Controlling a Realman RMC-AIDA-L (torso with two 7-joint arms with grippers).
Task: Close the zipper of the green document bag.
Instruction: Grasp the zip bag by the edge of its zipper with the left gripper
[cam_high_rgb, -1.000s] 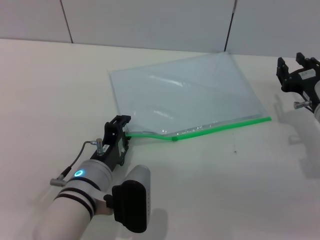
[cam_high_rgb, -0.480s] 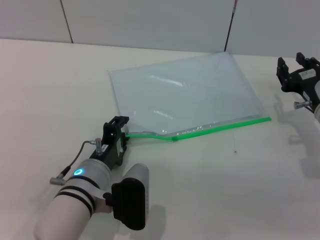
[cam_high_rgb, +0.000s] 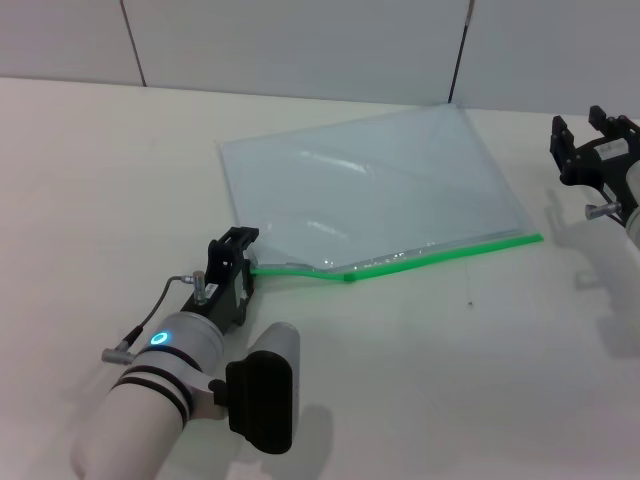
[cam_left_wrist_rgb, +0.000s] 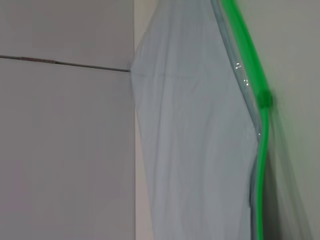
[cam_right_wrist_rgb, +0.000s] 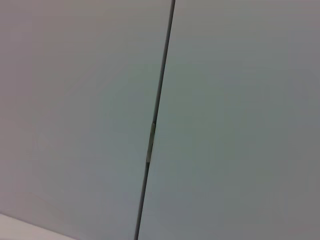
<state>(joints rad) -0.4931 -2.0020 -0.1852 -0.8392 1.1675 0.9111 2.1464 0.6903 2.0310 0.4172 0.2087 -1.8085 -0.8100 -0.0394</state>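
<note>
At zipper (cam_high_rgb: 400, 262) end, left end effector (cam_high_rgb: 243, 262); labelled.

**Hidden or undeterminable items**

Left gripper (cam_high_rgb: 238, 262): fingertips at the near-left end of the zipper (cam_high_rgb: 400, 262); grip not discernible. Right gripper (cam_high_rgb: 594, 150): cut by the frame edge. Green document bag (cam_left_wrist_rgb: 195, 150): cropped in the left wrist view; slider (cam_left_wrist_rgb: 264, 99) blurred.

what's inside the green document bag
Nothing shows inside the green document bag: through the translucent plastic only the pale table is visible. Its corner at the left claw, where the zipper ends, is covered.
</note>
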